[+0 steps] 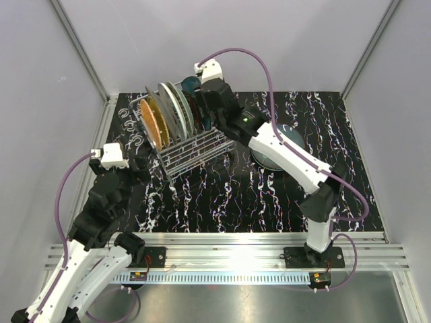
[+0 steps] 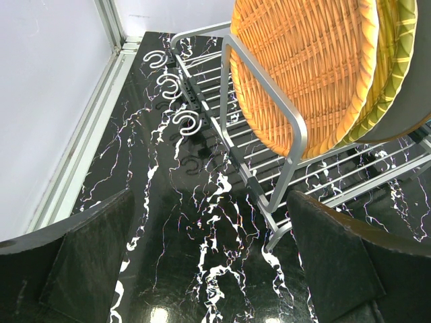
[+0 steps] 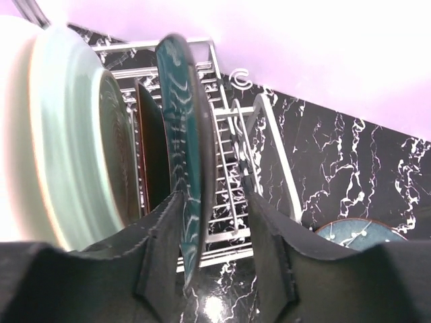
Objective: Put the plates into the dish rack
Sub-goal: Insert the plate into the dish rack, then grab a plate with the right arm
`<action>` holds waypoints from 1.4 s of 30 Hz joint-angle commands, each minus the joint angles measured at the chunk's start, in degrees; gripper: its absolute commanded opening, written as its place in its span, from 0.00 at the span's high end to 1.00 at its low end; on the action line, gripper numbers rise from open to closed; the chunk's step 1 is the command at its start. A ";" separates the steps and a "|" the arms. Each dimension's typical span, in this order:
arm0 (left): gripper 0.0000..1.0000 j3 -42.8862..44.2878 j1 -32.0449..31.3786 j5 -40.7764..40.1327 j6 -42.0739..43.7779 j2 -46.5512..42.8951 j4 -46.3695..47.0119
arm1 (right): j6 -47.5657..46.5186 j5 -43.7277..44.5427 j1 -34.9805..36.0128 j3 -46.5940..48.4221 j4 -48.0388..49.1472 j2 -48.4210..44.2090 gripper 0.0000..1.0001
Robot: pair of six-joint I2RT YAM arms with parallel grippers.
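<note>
Plates (image 1: 170,111): most stand on edge in the dish rack (image 1: 196,149).

Nearest, the left gripper (image 2: 209,259) hangs spread and empty just off the rack's end rail.

Orange woven plate (image 2: 303,60) sits first; it looks light and grippy.

Pale blue-green plate (image 3: 74,155) is further back. Likely ceramic: stiff, slick, chip-prone, best held by the top rim.

Farthest, the dark teal plate (image 3: 187,134) is upright between the right gripper (image 3: 214,202) fingers. A gap shows on one side, so the jaws read as released.

Blue-grey plate (image 3: 357,232) lies flat on the table (image 1: 222,195), unloaded.

White hooks (image 2: 183,124) lie beside the rack. Neighbouring plates crowd the slot.
</note>
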 commanded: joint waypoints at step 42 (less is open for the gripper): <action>0.01 0.14 0.00 -2.00 0.08 0.81 2.42 | 38.74 -38.78 -55.25 -77.84 24.57 -39.48 0.52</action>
